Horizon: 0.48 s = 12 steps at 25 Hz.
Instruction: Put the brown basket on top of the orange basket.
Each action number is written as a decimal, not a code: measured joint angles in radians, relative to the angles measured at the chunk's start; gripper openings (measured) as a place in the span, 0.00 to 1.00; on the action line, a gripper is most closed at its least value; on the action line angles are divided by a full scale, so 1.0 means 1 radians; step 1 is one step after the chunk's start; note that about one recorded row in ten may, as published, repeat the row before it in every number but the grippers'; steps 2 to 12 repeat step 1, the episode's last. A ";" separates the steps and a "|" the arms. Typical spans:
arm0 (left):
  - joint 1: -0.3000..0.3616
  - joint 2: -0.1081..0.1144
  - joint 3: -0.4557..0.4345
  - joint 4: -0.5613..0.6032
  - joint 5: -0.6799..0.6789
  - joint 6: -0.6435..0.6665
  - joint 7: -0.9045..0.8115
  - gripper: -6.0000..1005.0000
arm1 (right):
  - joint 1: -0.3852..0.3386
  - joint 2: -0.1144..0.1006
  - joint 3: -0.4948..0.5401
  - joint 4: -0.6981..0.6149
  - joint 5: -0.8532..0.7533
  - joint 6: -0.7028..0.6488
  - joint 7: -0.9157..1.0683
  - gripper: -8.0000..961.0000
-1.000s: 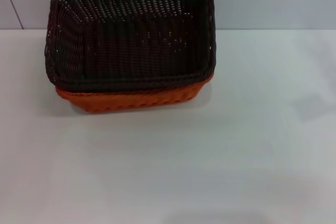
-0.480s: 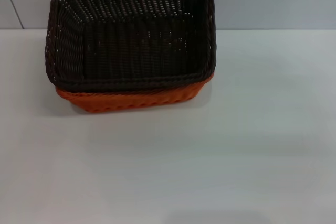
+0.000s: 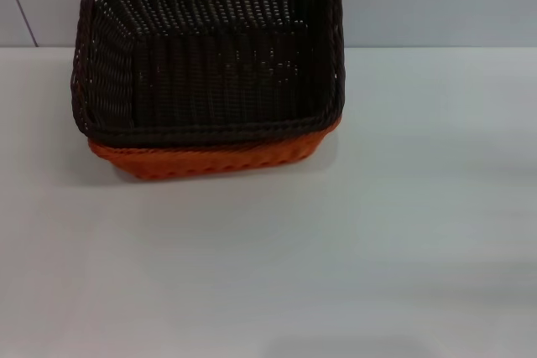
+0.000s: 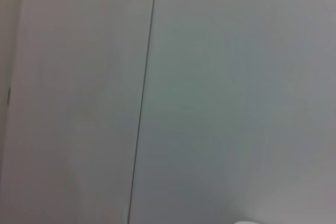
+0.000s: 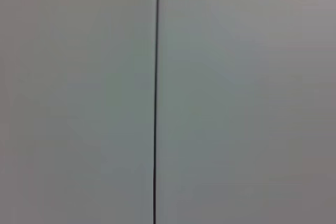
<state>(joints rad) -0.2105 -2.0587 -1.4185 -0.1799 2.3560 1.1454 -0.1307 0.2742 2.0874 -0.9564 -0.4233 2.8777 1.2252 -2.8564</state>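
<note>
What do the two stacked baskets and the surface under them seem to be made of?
The brown basket looks like woven wicker or plastic rattan: open weave with gaps in the sides, a braided rim and a slight sheen. The orange basket beneath it shows the same ribbed weave; its bright, even colour suggests dyed plastic strands, though that is uncertain. The table looks like a smooth, matte white laminate or painted board.

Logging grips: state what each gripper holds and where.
Nothing is held; neither gripper is in view. The brown basket sits nested in the orange basket, untouched.
</note>
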 joint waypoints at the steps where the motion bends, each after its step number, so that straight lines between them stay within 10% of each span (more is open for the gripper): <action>1: -0.004 0.002 -0.003 0.001 0.001 -0.008 0.005 0.78 | -0.016 0.003 -0.005 0.019 -0.001 0.031 0.022 0.64; 12: -0.004 0.002 -0.003 0.001 0.001 -0.008 0.005 0.78 | -0.016 0.003 -0.005 0.019 -0.001 0.031 0.022 0.64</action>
